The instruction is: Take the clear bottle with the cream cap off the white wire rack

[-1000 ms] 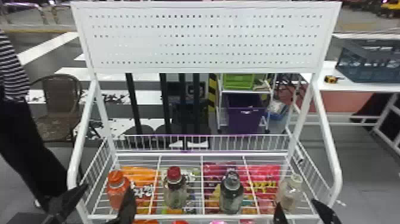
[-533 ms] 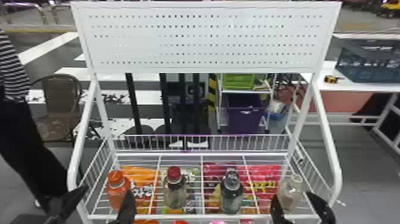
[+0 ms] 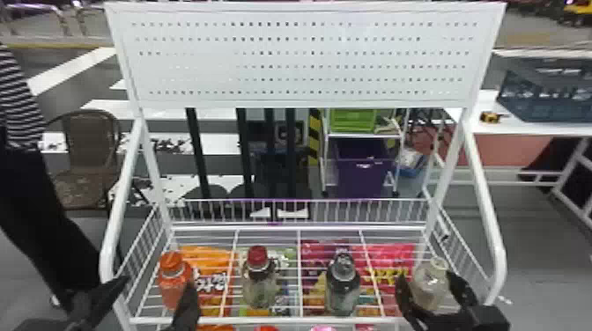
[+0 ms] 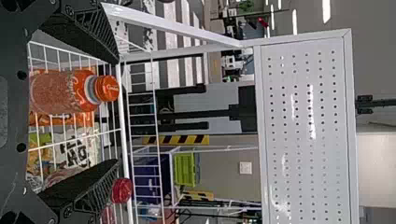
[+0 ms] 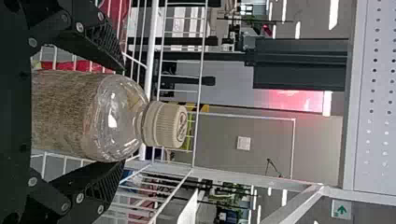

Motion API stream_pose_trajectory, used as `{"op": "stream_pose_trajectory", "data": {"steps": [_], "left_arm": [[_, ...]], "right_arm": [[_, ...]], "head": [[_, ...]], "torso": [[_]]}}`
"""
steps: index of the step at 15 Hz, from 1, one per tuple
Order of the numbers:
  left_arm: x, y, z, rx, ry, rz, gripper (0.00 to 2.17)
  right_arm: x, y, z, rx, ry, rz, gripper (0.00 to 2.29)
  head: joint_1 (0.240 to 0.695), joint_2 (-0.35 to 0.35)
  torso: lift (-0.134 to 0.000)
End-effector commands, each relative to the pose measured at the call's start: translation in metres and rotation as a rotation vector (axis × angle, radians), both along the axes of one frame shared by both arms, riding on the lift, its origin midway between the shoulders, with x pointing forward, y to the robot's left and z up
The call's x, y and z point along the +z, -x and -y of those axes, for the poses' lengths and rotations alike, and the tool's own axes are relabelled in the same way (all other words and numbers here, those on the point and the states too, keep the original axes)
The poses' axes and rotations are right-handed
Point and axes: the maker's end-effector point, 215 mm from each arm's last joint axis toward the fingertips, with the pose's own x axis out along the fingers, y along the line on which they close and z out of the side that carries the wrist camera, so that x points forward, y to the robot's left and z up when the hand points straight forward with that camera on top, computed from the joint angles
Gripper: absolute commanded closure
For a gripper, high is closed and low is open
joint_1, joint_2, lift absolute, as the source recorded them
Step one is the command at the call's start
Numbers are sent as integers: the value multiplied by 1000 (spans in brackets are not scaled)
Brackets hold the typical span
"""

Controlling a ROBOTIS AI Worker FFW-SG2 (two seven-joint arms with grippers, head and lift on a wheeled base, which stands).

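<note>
Head view: we have the clear bottle with the cream cap (image 3: pixel 429 288) upright at the near right corner of the white wire rack (image 3: pixel 264 320). Right gripper (image 3: pixel 425 277) is at that corner too, fingers apart, one on each side of the bottle. Right wrist view: the bottle body sits between the fingers of the right gripper (image 5: pixel 123 116), cap out past the fingertips; tips are right by the bottle's shoulder, contact we can't tell.

Left gripper (image 3: pixel 157 284) is by the near left corner, fingers spread wide. Left wrist view puts the orange bottle (image 4: pixel 65 91) between those fingers, closer to one finger than the other, with space around it, so nothing clamped. We see a red cap (image 4: pixel 122 190) just beside the other fingertip.

Between the two end bottles, along the near edge, we mark two more upright: red-capped bottle (image 3: pixel 260 286) left of the middle, dark-capped bottle (image 3: pixel 343 286) right of it. Under the wires: orange snack bag (image 3: pixel 205 253) towards the left edge, pink snack bag (image 3: pixel 392 253) towards the right edge. Perforated white panel (image 3: pixel 304 59) rises above the far edge; behind, a green crate (image 3: pixel 352 120) over a purple bin (image 3: pixel 361 176).
</note>
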Motion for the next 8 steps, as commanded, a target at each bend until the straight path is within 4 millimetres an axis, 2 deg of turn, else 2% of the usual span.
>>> {"op": "stream_pose_trajectory", "data": {"steps": [1, 2, 3, 4, 6, 8], "left_arm": [[3, 0, 1, -1, 1, 5, 137], [4, 0, 2, -2, 2, 5, 137], [4, 1, 2, -2, 3, 5, 137], [5, 1, 3, -4, 4, 6, 137], [9, 2, 3, -4, 6, 12, 137], [11, 2, 4, -4, 7, 16, 137]], "right_arm": [[-5, 2, 0, -3, -12, -20, 927], [-4, 4, 2, -9, -25, -18, 1335], [1, 5, 2, -12, -34, -11, 1511], [0, 10, 6, -16, -42, -19, 1511], [10, 19, 5, -12, -54, -23, 1507], [33, 35, 5, -9, -53, -28, 1507]], "head": [[499, 0], [499, 0], [499, 0], [499, 0], [499, 0], [499, 0]], "torso": [[0], [0], [0], [0], [0], [0]]}}
